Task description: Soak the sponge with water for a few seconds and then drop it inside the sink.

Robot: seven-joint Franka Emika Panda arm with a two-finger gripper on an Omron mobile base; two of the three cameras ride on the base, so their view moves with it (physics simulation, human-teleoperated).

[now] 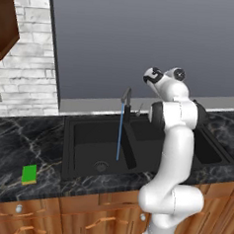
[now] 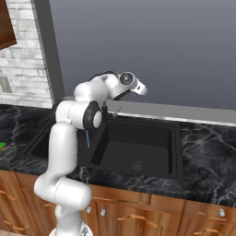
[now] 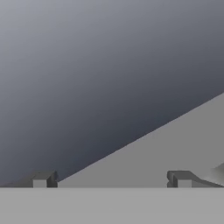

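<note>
The green sponge (image 1: pixel 29 174) lies flat on the dark marble counter, left of the sink (image 1: pixel 67 150), with a sliver of its green also at the left edge of the right base view (image 2: pixel 1 145). Water (image 1: pixel 120 131) runs in a thin blue stream from the dark faucet (image 1: pixel 126 96) into the left basin. My arm is folded up over the sink's middle, and the hand is held high behind the faucet, far from the sponge. My gripper (image 3: pixel 111 180) is open with nothing between its fingertips (image 3: pixel 43 179), and it faces the plain grey wall panel.
The right basin (image 2: pixel 161 133) shows a round drain. Marble counter (image 1: pixel 18 137) runs on both sides of the sink, above wooden cabinet fronts. A white brick wall (image 1: pixel 28 68) and a wooden upper cabinet (image 1: pixel 4 22) stand at the left.
</note>
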